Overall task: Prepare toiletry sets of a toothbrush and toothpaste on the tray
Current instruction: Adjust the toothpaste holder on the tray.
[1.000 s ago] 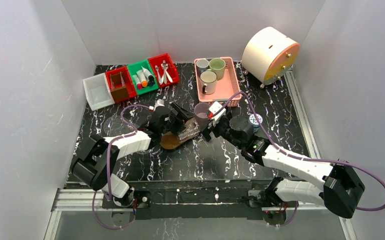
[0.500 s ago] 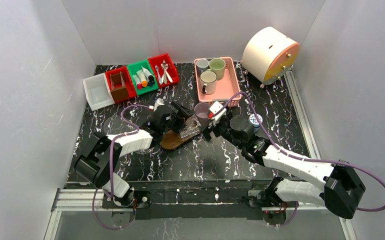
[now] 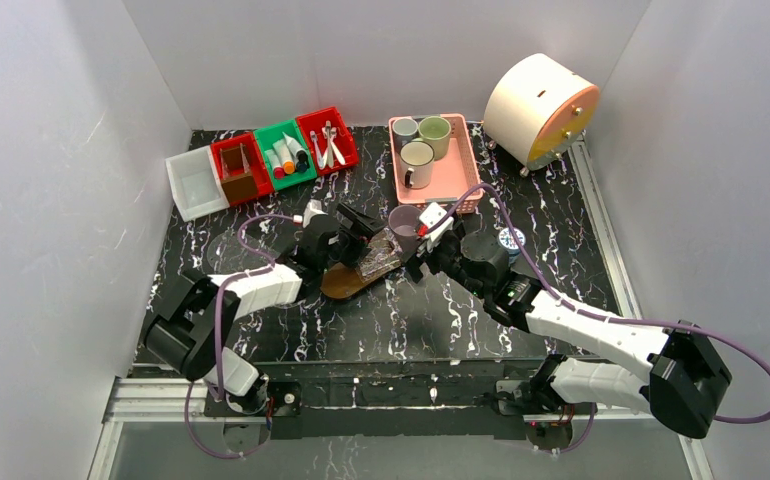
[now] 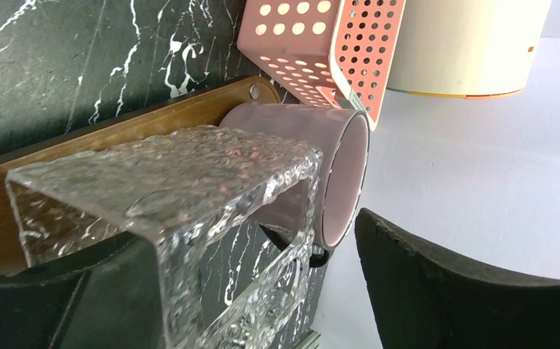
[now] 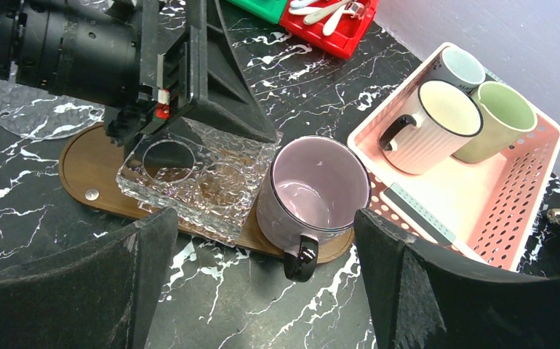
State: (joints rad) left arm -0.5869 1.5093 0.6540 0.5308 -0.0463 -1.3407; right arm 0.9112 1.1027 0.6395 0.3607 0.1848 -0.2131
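The black marble table (image 3: 411, 320) carried, from largest to smallest, a white drum-shaped unit (image 3: 539, 108) at the far right, a pink basket (image 3: 456, 185) holding three mugs, and the tray (image 3: 339, 283) at the centre, between the two arms. The tray's long axis ran diagonally from near-left to far-right. A clear textured holder (image 5: 190, 207) with two round openings lay along that axis on the tray. A lilac mug (image 5: 313, 182) stood upright and empty on the tray's far-right end, touching the holder. No toothbrush or tube was on the tray, so the set was judged incomplete. The left gripper (image 3: 361, 228) was at the holder's near-left end with its jaws spread. One finger was against the holder and the other stood apart from it, so nothing was clamped. The right gripper (image 5: 264, 222) hovered above the mug with its jaws fully spread and held nothing. The remaining parts lay beyond the tray to the far left: the tubes (image 3: 283, 155) in the green bin (image 3: 267, 140) and the toothbrushes (image 3: 328, 140) in the red bin (image 3: 346, 150). Their long axes ran roughly away from the arms. Both bins were well apart from either gripper but on the left arm's side, so the left arm was judged the nearer for the pick.
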